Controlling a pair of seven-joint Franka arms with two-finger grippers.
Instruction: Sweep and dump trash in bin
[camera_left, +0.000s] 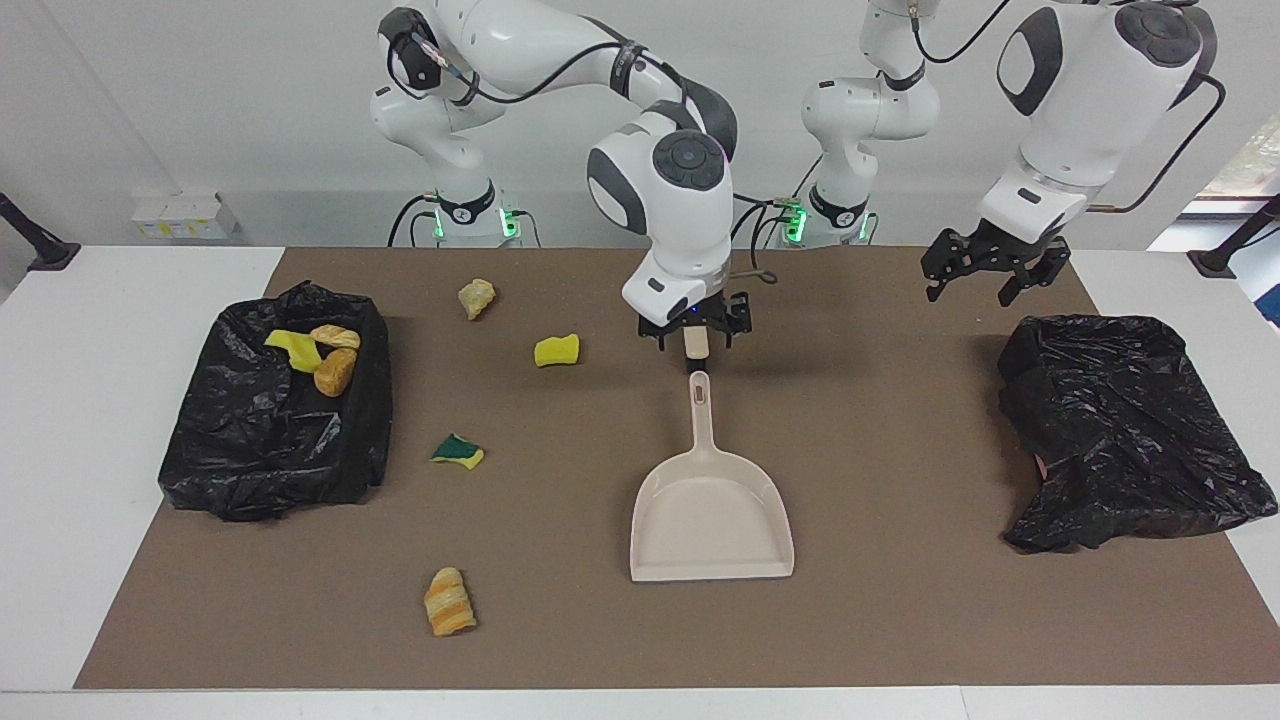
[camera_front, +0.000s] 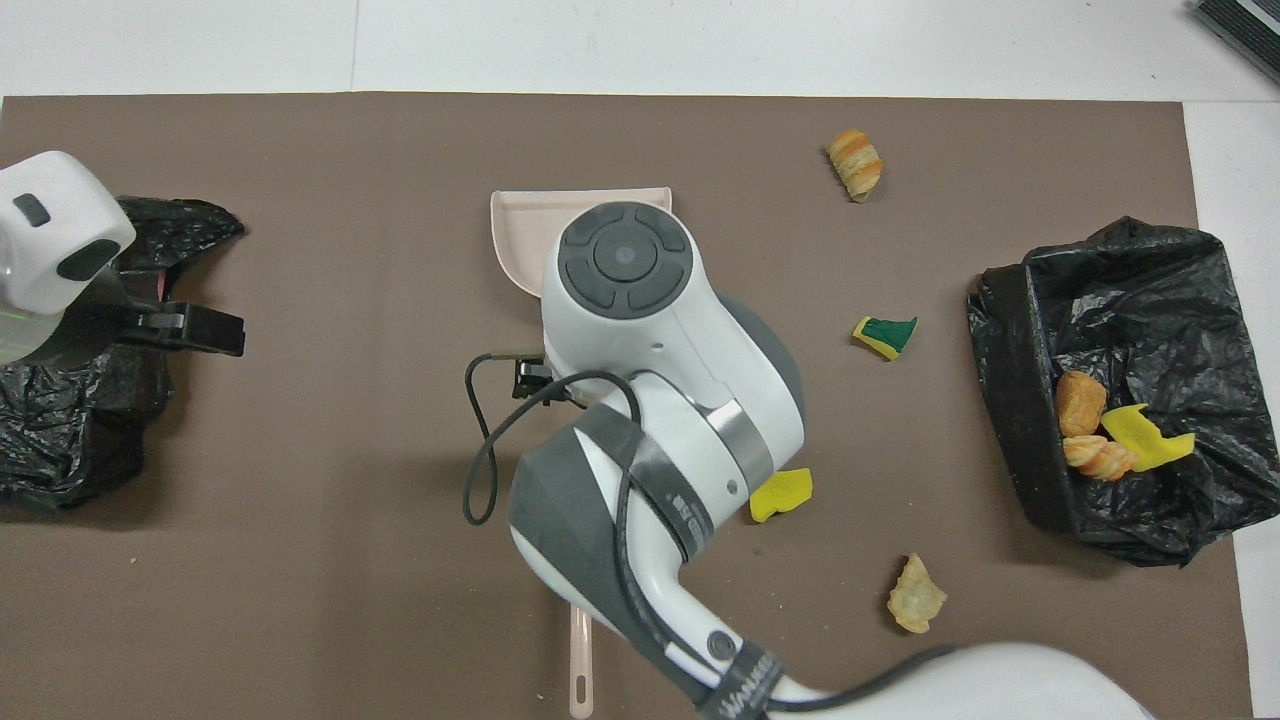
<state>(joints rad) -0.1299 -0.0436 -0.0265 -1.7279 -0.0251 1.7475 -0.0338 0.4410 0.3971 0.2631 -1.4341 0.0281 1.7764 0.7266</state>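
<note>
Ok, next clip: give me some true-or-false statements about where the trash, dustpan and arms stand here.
1. Three scraps lie in the black-bagged bin at the right arm's end of the table. True.
2. The dustpan holds one scrap. False: it is empty.
3. Four loose scraps lie on the brown mat. True.
4. The left end effector is at the dustpan's handle. False: the right end effector is there; the left one hangs by the other black bag.
</note>
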